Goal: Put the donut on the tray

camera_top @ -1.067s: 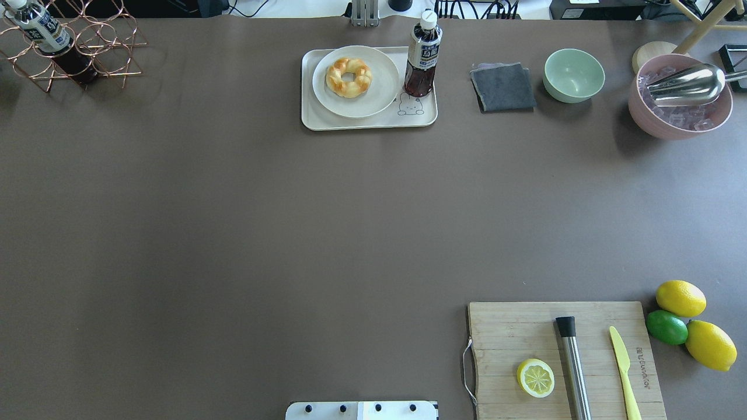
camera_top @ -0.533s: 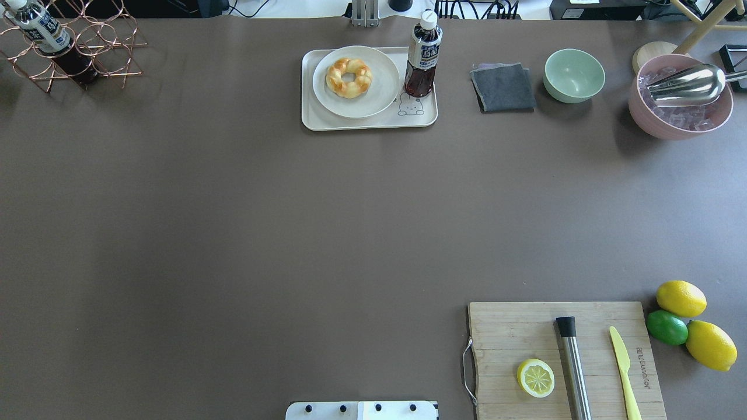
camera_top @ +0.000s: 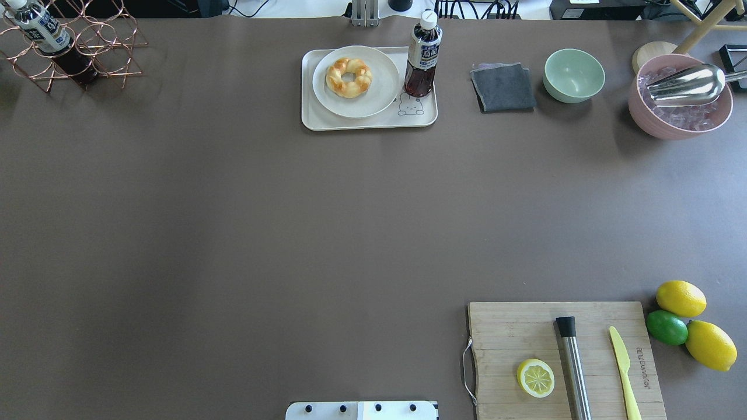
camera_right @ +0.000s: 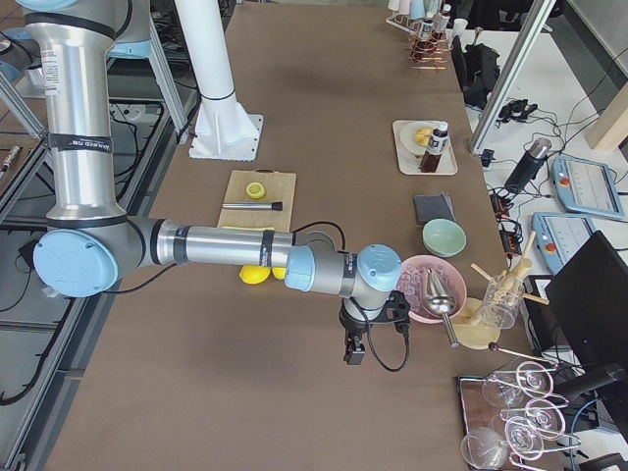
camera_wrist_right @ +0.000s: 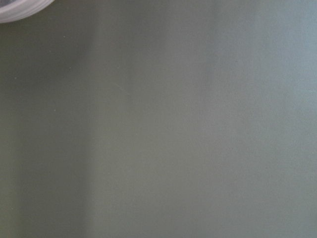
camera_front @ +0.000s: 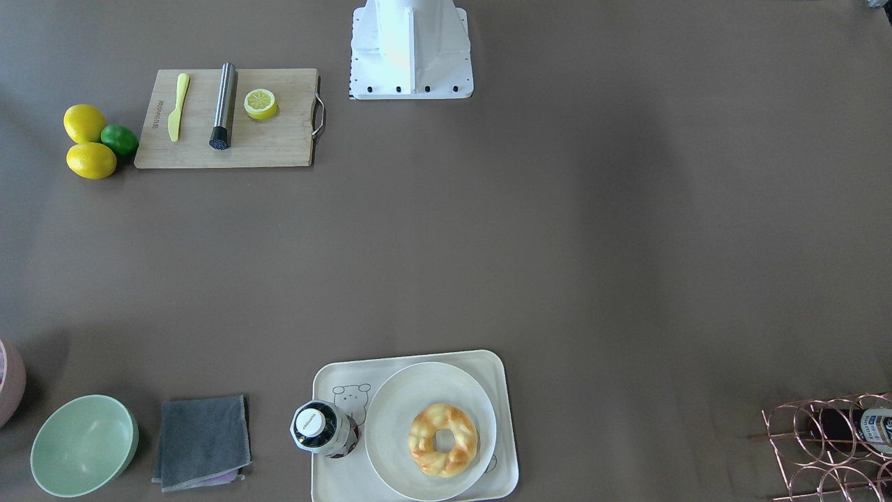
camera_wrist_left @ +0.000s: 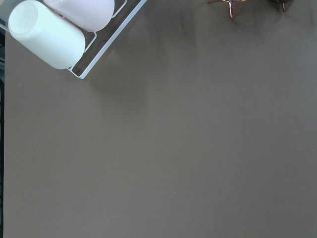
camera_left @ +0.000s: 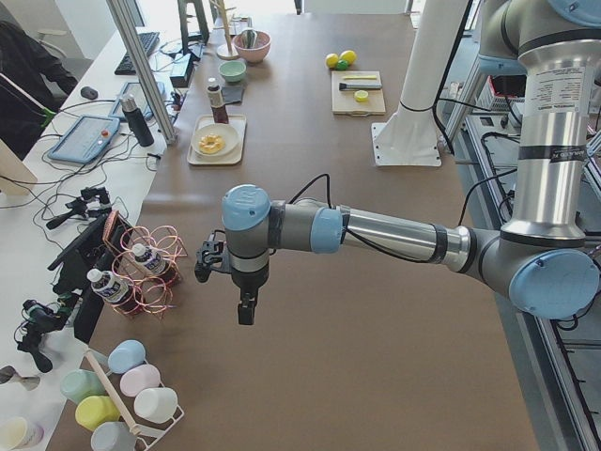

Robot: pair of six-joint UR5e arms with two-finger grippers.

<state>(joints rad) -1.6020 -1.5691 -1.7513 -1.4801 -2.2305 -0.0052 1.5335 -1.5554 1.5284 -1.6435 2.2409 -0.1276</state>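
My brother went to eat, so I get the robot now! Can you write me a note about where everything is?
Left tool: over the table near the copper bottle rack, nothing seen in it; open or shut, cannot tell.
Right tool: over the table by the pink ice bowl, likewise empty; open or shut, cannot tell.
Donut: on the round white plate, which sits on the tray beside a tea bottle.
Done: donut seems placed, by way of the plate.
Left: likely nothing, unless it must touch the tray itself.

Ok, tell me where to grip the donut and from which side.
Probably pinch the donut across its outer edges, coming straight down. It lies flat on the plate, centre hole small, and the plate's rim and the bottle beside it crowd side approaches.
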